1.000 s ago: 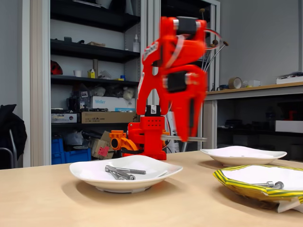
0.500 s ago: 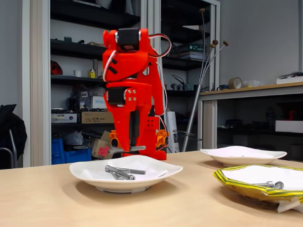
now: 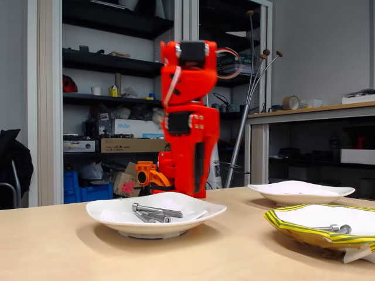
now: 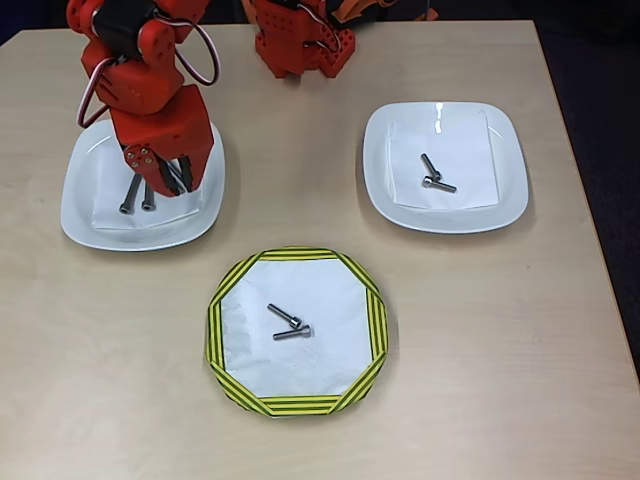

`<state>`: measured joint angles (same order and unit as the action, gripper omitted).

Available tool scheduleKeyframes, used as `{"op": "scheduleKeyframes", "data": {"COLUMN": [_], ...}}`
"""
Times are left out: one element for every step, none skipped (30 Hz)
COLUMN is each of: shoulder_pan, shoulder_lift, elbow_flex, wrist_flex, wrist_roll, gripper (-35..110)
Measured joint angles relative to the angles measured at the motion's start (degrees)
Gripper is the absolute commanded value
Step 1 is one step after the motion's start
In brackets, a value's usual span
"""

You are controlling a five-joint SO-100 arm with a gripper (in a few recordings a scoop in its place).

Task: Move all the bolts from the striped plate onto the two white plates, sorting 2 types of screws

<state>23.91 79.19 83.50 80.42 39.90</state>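
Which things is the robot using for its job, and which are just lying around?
For the job: bolts, striped plate, left white plate, right white plate, robot fingers.

Just around: tape roll, cardboard box, blue crates.

Bright red printed arm (image 4: 150,85) with black servos and looping white cables.

The arm (image 4: 150,90) is bright red-orange with black motor blocks. The striped plate (image 4: 372,330) has a white centre and a rim of yellow and dark green stripes. The two white plates (image 4: 85,215) (image 4: 505,205) are plain (no pattern at all). The bolts (image 4: 290,325) are silver-grey. The table (image 4: 480,380) is pale beige wood.
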Motion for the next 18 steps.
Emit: {"op": "scheduleKeyframes", "data": {"shoulder_pan": [-1.49,-2.99,-4.75,-6.24,-7.38,-8.44,-9.76,-11.07,-12.48,-13.71,-14.77,-15.56,-16.44,-17.4,-18.54,-19.78,-20.92,-21.8], "shoulder_lift": [0.97,1.93,2.55,3.08,3.43,3.69,3.69,3.69,3.69,3.78,3.69,3.69,3.69,3.69,3.16,2.37,1.58,1.32], "elbow_flex": [1.14,2.02,2.9,3.34,4.04,4.39,4.39,4.39,4.57,5.27,5.62,5.62,5.62,5.54,5.62,5.62,5.62,5.62], "wrist_flex": [-1.67,-4.75,-7.38,-9.76,-12.66,-14.68,-17.31,-18.81,-20.21,-21.53,-22.94,-24.79,-26.72,-28.12,-28.92,-29.88,-30.85,-31.2], "wrist_roll": [2.46,4.31,6.33,9.05,11.6,13.54,15.03,15.73,16.44,16.52,16.52,15.91,14.94,14.15,13.36,12.57,12.57,12.04], "gripper": [0,0,1,5,7,6,7,9,12,15,16,17,17,17,17,17,17,17]}}
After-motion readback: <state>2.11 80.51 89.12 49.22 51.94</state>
